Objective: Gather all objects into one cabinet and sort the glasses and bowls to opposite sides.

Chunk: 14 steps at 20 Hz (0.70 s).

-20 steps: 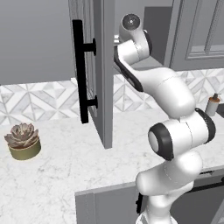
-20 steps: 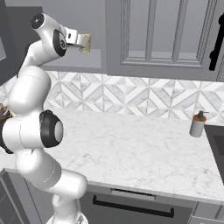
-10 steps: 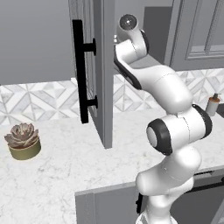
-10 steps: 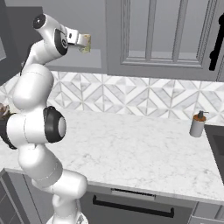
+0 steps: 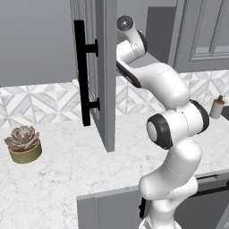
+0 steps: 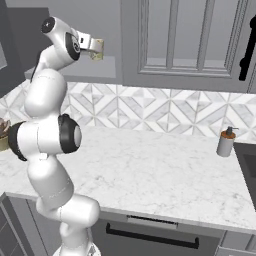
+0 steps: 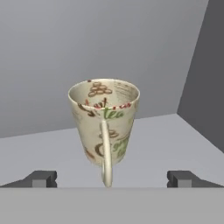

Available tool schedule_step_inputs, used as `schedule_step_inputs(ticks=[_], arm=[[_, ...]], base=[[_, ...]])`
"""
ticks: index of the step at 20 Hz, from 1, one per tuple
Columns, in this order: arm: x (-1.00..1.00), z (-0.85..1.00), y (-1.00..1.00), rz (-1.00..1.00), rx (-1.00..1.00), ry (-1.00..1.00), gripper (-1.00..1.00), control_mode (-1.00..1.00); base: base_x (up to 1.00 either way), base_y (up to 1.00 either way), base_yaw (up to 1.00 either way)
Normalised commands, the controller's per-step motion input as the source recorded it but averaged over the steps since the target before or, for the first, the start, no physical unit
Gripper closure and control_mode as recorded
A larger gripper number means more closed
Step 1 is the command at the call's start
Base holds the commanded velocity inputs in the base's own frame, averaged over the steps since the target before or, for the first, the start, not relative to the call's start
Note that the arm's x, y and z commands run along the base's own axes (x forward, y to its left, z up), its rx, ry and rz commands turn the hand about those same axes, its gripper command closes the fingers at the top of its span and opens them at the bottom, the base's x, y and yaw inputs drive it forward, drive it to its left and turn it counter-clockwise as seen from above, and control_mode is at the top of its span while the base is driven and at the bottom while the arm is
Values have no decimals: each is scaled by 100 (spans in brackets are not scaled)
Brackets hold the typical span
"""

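Mug (image 7: pixel 104 127) print was clear enough to read, arm reached high into the open cabinet (image 6: pixel 107 67), gripper (image 7: pixel 112 179) fingers spread apart and unclamped, mug upright on the shelf between them, handle facing near.

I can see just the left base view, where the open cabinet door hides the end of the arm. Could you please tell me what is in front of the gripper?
Observer: In the hand view, a beige patterned mug stands upright on the grey cabinet shelf, right in front of the gripper.
Operator: Thank you. Is the gripper closed on it?
Observer: No. The fingertips are spread wide, one on each side, both apart from the mug. Its handle points toward the camera.
Operator: Is there a wall close to it?
Observer: Yes, a darker cabinet side wall rises at the right of the hand view, a little beyond the mug.
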Motion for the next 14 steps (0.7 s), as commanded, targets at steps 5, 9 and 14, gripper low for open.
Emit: schedule_step_inputs(ticks=[5,9,14], arm=[[31,-3,4,-4,0,1,-100,-100],[39,-12,0,-6,0,5,-100,-100],[33,-7,0,-5,0,4,100,-100]], base=[[0,0,0],[0,0,0],[0,0,0]])
